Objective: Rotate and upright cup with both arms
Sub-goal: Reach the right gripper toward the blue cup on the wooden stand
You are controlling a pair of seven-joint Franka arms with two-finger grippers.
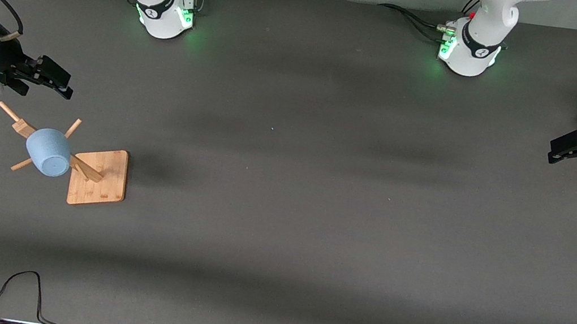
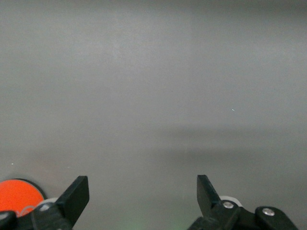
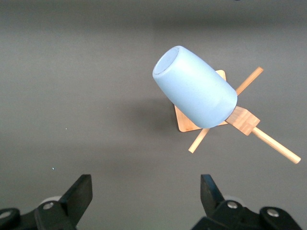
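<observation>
Cup point(image 3: 195, 88) on wooden rack point(image 3: 242, 120) in front and right wrist views only; both grippers released.

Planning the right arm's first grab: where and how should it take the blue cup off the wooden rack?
Probably across the cup's tapered side wall near its closed base, which points up and away from the wooden rack. Its mouth sits over a peg.
</observation>
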